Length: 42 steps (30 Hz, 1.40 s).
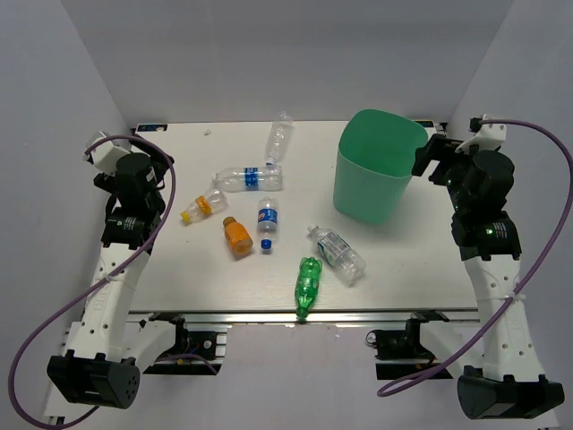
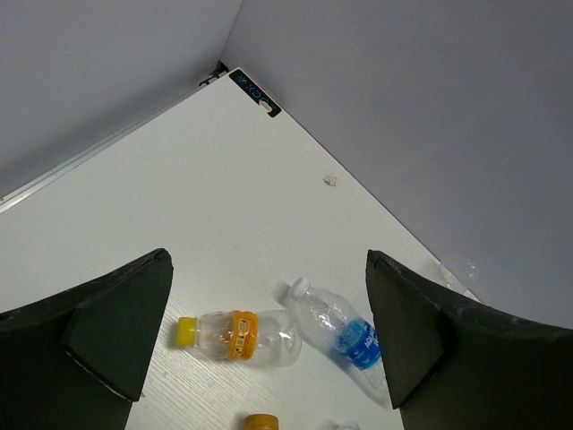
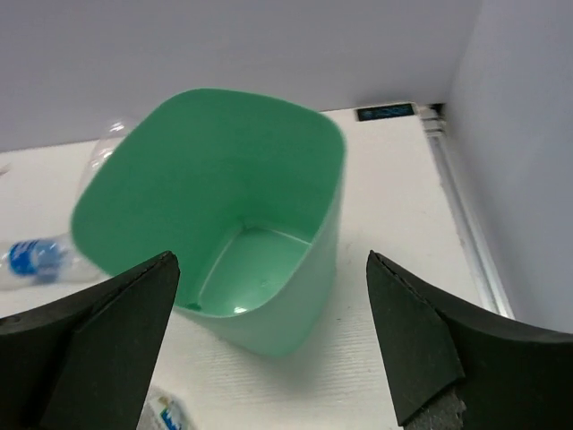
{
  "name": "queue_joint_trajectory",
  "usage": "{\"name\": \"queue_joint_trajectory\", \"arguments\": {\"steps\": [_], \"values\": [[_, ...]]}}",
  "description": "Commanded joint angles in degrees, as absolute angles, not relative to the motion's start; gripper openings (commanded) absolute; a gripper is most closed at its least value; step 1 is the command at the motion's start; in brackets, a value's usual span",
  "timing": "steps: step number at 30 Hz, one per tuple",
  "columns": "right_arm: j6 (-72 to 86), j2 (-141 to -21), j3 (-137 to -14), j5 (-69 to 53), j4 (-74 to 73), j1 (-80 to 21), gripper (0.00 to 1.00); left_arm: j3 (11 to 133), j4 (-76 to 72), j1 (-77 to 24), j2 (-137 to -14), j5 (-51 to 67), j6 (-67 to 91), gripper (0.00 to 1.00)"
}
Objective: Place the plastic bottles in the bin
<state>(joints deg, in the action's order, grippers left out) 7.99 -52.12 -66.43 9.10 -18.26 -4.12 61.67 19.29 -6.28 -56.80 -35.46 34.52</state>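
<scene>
Left gripper (image 2: 269, 309) and right gripper (image 3: 269, 309) both wide open, holding nothing, 7 plastic bottles (image 1: 267, 218) scattered on desk (image 1: 412, 260) left of mint-green bin (image 1: 365, 184) at far right.

My white-and-black left arm (image 1: 116, 269) stands folded at the table's (image 1: 421, 278) left edge, my right arm (image 1: 497, 287) at its right edge, with my black left gripper (image 2: 269, 260) and right gripper (image 3: 269, 260) spread wide, empty.

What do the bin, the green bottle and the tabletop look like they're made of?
Bin: likely plastic, smooth mint green, with a soft sheen on its inner floor in the right wrist view. Green bottle: translucent glossy plastic, it seems. Tabletop: probably white laminate or painted board, matte, with faint grain.
</scene>
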Motion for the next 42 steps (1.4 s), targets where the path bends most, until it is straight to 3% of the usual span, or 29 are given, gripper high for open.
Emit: {"name": "queue_joint_trajectory", "arguments": {"steps": [1, 5, 9, 15, 21, 29, 42], "values": [[5.0, -51.5, -68.9, -5.5, -15.0, -4.0, 0.9, 62.3, 19.2, -6.3, -56.4, -34.3, 33.8, 0.98], [4.5, -52.9, -67.9, -37.1, -9.1, -4.0, 0.89, 61.3, 18.9, -6.3, -56.7, -32.9, 33.9, 0.98], [6.0, -55.6, -67.9, -45.1, -6.2, -8.8, 0.89, 60.9, 19.3, -6.3, -57.1, -32.0, 34.3, 0.98], [-4.5, -62.0, -70.9, -33.6, -13.5, -29.9, 0.89, 60.1, 19.0, -6.3, -57.9, -30.1, 35.0, 0.98], [-9.6, -68.9, -68.7, -17.3, -20.5, -43.8, 0.89, 59.7, 18.5, -6.3, -59.9, -28.5, 34.7, 0.98], [-7.5, -71.0, -61.4, -1.2, -28.3, -45.2, 0.89, 59.8, 17.1, -6.3, -61.4, -25.6, 32.8, 0.98], [-6.7, -72.8, -49.9, 5.6, -25.2, -43.2, 0.89, 59.8, 16.6, -6.3, -62.6, -24.5, 31.9, 0.98]]}}
